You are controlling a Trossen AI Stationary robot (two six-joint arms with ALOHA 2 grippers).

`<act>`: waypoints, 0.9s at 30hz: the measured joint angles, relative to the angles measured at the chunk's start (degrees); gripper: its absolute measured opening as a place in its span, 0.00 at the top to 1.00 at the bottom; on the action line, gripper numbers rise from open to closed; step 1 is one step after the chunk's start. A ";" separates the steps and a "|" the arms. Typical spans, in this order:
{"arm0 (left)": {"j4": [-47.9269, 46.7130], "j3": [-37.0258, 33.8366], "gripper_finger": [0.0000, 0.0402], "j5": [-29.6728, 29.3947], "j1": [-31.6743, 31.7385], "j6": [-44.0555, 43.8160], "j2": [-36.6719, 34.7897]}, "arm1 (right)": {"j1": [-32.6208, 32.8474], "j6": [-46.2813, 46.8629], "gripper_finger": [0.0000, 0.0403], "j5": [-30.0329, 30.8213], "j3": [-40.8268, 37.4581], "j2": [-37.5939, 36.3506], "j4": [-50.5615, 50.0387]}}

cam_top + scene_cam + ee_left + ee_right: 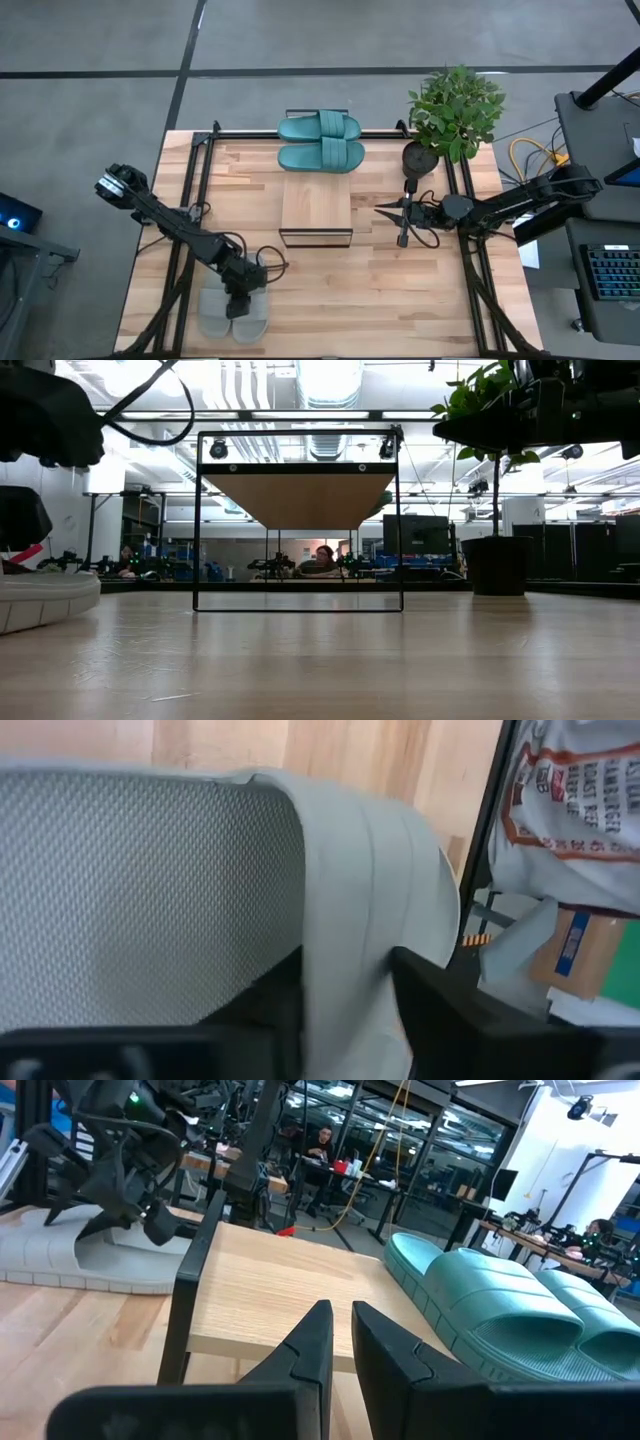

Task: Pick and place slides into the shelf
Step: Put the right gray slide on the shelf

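Observation:
Two light grey slides (232,314) lie side by side on their soles near the table's near left corner. My left gripper (241,297) is down on the one nearer the table's middle, closing on its ribbed strap (350,910). The low view shows a grey slide (40,600) at the left. Two teal slides (320,142) lie at the far end of the shelf (316,205), a wood plank on a black wire frame. My right gripper (342,1342) hovers shut, level, just right of the shelf. My left gripper is closing its two fingers on the grey slide's wide strap (345,990). One finger (265,1005) is inside the foot opening over the textured footbed, and the other (430,995) is outside the strap. The fingers slant down from the table's left. The slide's sole rests on the table.
A potted plant (455,108) stands at the far right corner. Black frame rails (187,205) run along the table's left and right sides. Bare tabletop (380,290) lies between the shelf's near end and the table's near edge. People sit in the room beyond (323,560).

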 joint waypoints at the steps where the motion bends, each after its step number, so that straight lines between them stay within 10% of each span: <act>1: 0.02 0.00 0.76 0.16 0.00 0.97 0.00 | 0.00 0.00 0.92 0.00 0.00 0.00 -0.02; 6: 0.29 0.00 0.98 0.46 0.05 2.77 -0.04 | 0.00 0.00 0.92 0.00 0.00 0.01 -0.05; 17: -1.02 2.54 1.00 1.35 0.07 0.81 -5.12 | 0.00 0.02 0.92 0.00 0.00 0.00 -0.04; 27: -5.90 3.72 1.00 -15.16 0.09 1.60 -20.57 | 0.01 -0.76 0.92 -9.42 0.11 0.00 0.39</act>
